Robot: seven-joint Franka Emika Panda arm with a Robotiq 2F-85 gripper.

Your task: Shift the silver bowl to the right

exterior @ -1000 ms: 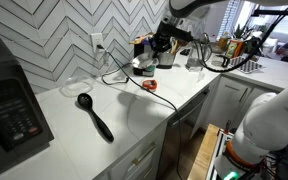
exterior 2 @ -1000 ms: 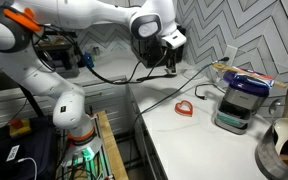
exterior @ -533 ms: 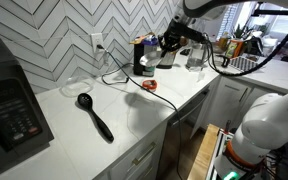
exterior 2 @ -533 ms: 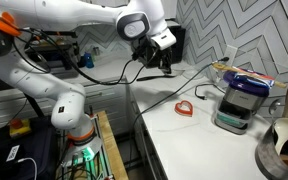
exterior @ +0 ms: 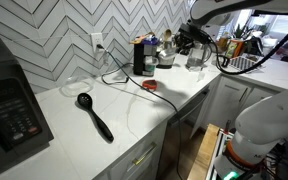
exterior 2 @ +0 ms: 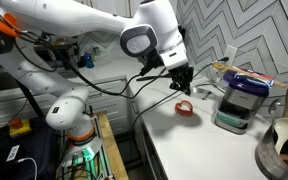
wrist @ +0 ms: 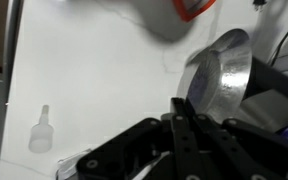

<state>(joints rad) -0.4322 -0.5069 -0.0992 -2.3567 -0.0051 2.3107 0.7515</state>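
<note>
A grey-and-white chevron-tiled wall (exterior: 54,30) runs from nine to twelve o'clock in an exterior view, carrying a white wall outlet (exterior: 97,42). Below it lies a long white stone countertop (exterior: 134,105), with white cabinet drawers (exterior: 134,160) at six o'clock. Bright daylight glows at one o'clock.

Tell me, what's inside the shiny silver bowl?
In the wrist view the silver bowl is tilted in the claw. The inside that shows looks like bare grey metal, nothing in it. The claw covers its lower edge, so that bit is hidden.
</note>
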